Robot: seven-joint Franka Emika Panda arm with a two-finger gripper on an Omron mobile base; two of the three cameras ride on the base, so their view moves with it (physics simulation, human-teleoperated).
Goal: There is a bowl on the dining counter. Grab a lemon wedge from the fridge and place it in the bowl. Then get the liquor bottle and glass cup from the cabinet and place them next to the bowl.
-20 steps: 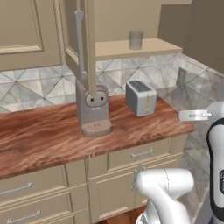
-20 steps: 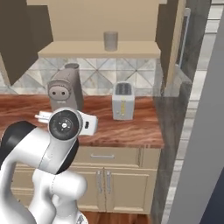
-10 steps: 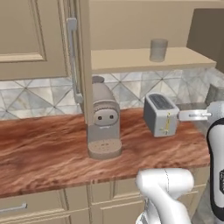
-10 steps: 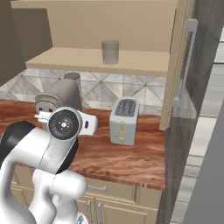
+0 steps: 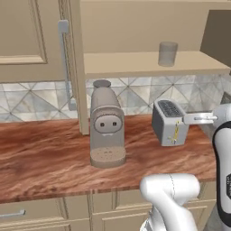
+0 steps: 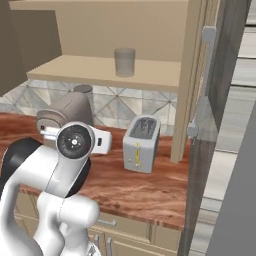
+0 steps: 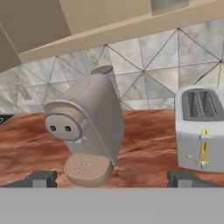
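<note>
The glass cup [image 5: 168, 53] stands upright and alone on the shelf of the open upper cabinet [image 5: 149, 65], above the toaster. From the right base view the glass cup [image 6: 124, 62] sits at mid shelf, and its bottom edge [image 7: 169, 5] peeks in at the top of the hand view. My gripper [image 7: 111, 179] is open, its two dark fingertips [image 7: 43, 178] far apart with nothing between them. It points at the counter well below the shelf, facing the coffee machine.
A grey coffee machine [image 5: 106, 131] and a silver toaster [image 5: 170, 122] stand on the wooden counter [image 5: 45, 153] under the shelf. The cabinet door [image 5: 67, 67] hangs open left of the shelf, and another open door [image 6: 200, 80] stands at its right.
The whole picture has shifted: the base has moved, so the cabinet, coffee machine and toaster now sit nearer. The arm keeps its pose, and the cup has not moved.
</note>
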